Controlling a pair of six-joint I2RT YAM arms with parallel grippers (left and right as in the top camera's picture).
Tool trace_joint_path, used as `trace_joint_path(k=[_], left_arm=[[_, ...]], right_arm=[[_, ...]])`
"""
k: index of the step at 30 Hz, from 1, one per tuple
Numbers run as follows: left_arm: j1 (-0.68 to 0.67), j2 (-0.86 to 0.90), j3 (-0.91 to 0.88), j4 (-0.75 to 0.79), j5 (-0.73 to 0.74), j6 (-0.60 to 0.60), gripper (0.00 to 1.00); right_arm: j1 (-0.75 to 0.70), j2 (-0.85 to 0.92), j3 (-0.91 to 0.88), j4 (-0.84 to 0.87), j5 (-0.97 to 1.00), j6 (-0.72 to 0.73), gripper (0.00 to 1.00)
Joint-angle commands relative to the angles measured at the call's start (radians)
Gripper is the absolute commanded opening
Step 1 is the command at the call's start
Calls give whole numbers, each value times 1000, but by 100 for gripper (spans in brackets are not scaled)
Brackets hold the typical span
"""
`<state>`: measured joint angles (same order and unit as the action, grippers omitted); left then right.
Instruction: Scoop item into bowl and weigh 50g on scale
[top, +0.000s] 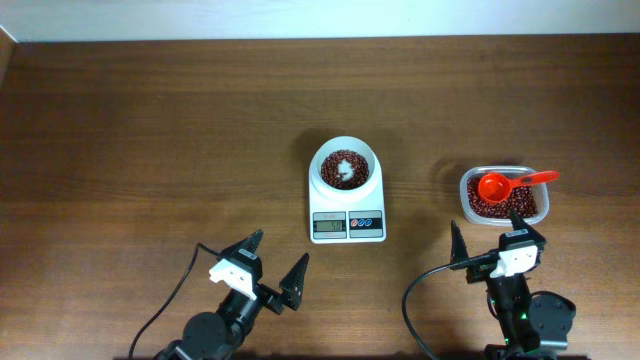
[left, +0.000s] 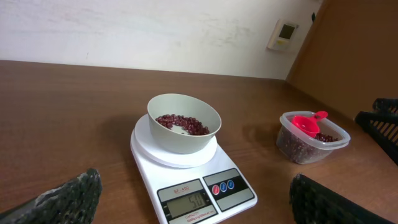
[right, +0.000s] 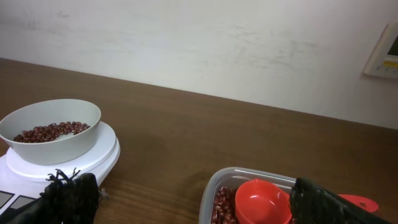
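Note:
The white bowl (top: 372, 178) stands on the white scale (top: 346, 228) at the table's middle and holds a thin layer of red-brown beans (top: 333, 160). In the left wrist view the bowl (left: 180, 140) sits on the scale (left: 149, 163), whose display reads 50. My left gripper (top: 282, 245) is open and empty, near the front edge, left of the scale. My right gripper (top: 490, 230) is open and empty too, just in front of the clear tub (top: 503, 170). A red scoop (top: 495, 186) lies in that tub on more beans (top: 525, 206).
A cable loops on the table beside each arm base. The right wrist view shows the tub (right: 214, 186) with the scoop (right: 264, 202) between my fingers, and the bowl (right: 56, 147) to the left. A wall with a small panel (left: 284, 33) lies beyond the table.

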<state>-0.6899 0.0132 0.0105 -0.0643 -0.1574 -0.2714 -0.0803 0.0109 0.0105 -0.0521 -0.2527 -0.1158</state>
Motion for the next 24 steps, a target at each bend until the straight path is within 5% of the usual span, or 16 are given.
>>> trace_joint_path(k=[1,16,24], left_arm=[[-1,0,-2,-4,-22,19,99],[27,0,-2,-1,-23,19,99],[469,0,-2,-1,-23,19,99]], right_arm=[[9,-7,-5,-4,-2,0,99],[9,-7,-5,-4,-2,0,99],[9,-7,-5,-4,-2,0,99]])
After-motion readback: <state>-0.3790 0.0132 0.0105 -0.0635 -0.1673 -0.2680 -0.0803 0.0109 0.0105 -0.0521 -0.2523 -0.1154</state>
